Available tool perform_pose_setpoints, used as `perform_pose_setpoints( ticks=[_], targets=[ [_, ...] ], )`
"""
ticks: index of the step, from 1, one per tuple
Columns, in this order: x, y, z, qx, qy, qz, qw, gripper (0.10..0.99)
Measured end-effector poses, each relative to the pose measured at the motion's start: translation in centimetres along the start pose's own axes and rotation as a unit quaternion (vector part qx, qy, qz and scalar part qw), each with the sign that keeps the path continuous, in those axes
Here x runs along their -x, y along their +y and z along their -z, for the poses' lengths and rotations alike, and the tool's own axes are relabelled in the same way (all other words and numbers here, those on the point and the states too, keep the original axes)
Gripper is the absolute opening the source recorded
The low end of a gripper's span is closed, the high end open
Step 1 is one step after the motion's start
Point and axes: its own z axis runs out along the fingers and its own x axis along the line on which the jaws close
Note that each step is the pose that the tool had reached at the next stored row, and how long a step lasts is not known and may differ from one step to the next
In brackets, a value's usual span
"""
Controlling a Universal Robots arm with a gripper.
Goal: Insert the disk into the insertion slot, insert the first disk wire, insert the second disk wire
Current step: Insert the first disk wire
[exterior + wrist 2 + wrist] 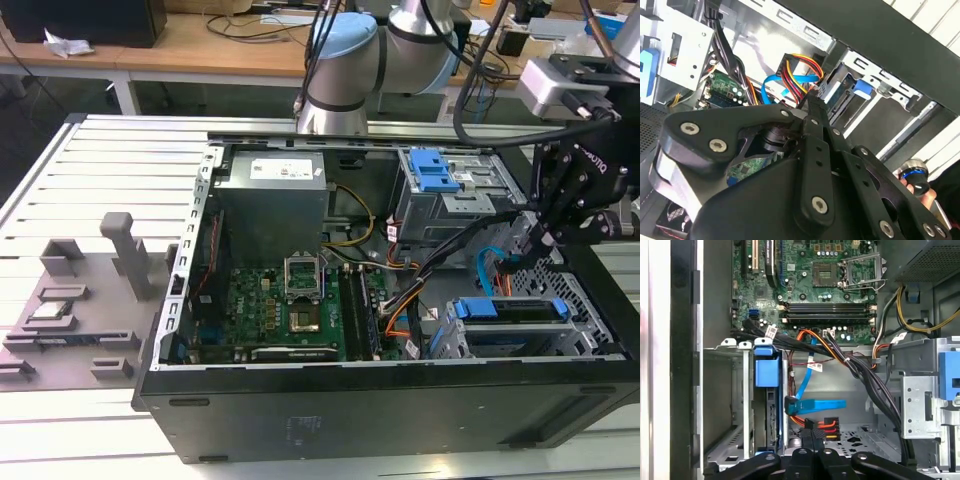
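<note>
The disk (pixel 510 309), silver in a blue carrier, sits in the insertion slot (pixel 452 342), a perforated silver cage at the case's front on the exterior view's right. In the first wrist view the disk (pixel 767 372) stands inside the cage (pixel 740 390). A flat blue wire (pixel 822 404) has its connector against the disk's edge. My gripper (pixel 813 436) is shut on the black connector of a red, orange and yellow wire (pixel 829 424), close beside the disk. In the second wrist view the gripper (pixel 810 102) holds that wire (pixel 800 67) near the blue wire (pixel 782 82) and the disk (pixel 860 90).
A taller grey bay with a blue latch (pixel 440 175) stands behind the cage. A thick bundle of black cables (pixel 865 375) crosses between that bay and the disk. The motherboard (pixel 280 300) and power supply (pixel 275 190) lie further in. A grey fixture plate (pixel 70 310) sits outside the case.
</note>
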Motion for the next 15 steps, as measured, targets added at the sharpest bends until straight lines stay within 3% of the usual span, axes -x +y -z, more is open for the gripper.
perform_pose_setpoints(
  ticks=[7, 9, 12, 15],
  targets=[
    [0.05, -0.01, -0.18, 0.0000, 0.0002, 0.000, 1.0000, 0.106],
    [0.05, -0.01, -0.18, 0.0000, 0.0002, 0.000, 1.0000, 0.235],
    [0.06, 0.06, -0.33, 0.0000, 0.0006, 0.000, 1.0000, 0.302],
    [0.06, 0.24, -0.89, -0.0001, 0.0074, 0.000, 1.0000, 0.302]
  ],
)
